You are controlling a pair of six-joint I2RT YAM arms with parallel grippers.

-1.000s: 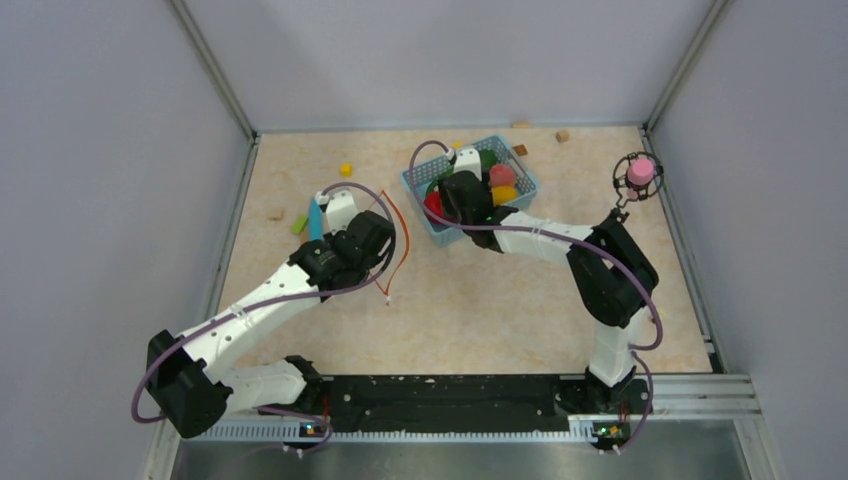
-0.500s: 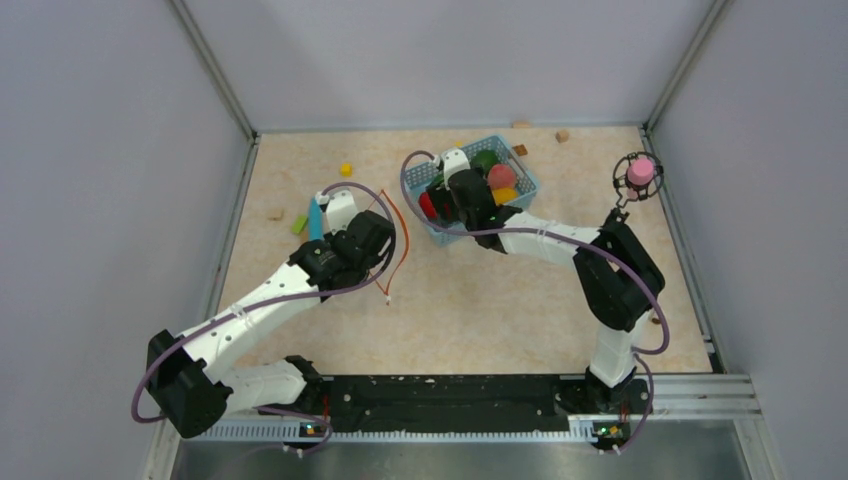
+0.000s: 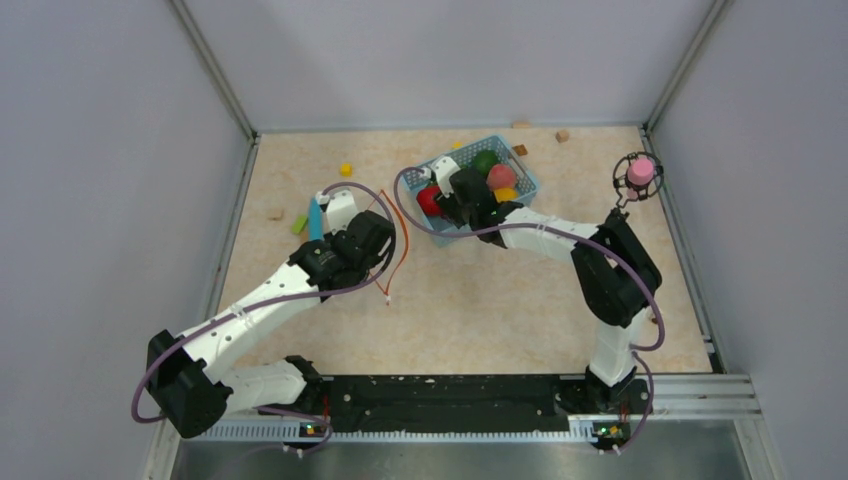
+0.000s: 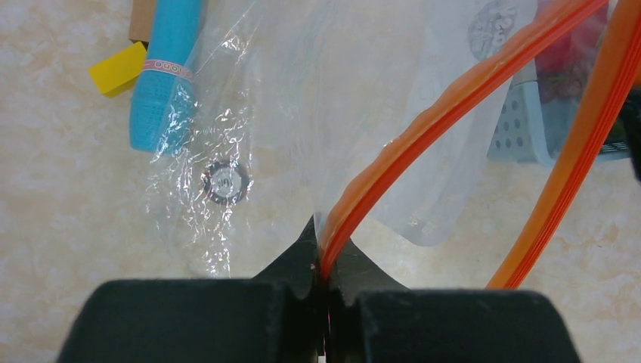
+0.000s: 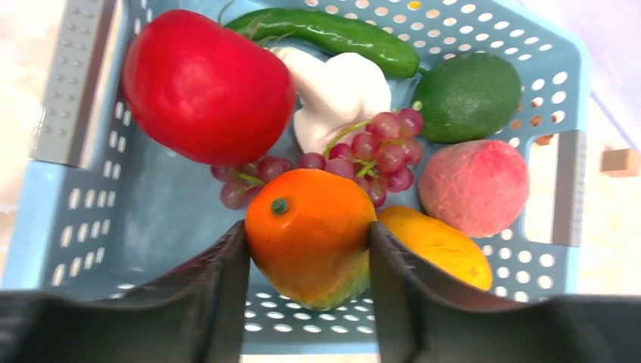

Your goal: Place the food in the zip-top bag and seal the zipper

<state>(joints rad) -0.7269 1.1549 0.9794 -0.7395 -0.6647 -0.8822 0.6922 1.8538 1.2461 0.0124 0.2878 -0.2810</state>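
Note:
My left gripper is shut on the orange-red zipper of the clear zip-top bag, which is held up over the table left of the basket; in the top view the gripper holds the strip. My right gripper is shut on an orange fruit and holds it just above the floor of the light-blue basket. Still in the basket are a red tomato, green chili, round green fruit, peach, yellow mango and grapes.
A white garlic-like toy also lies in the basket. A light-blue stick and a yellow block lie by the bag. Small blocks are scattered at the back. A pink item on a black ring stands far right.
My right gripper has barely moved inside the basket. The left arm and the bag have not moved.

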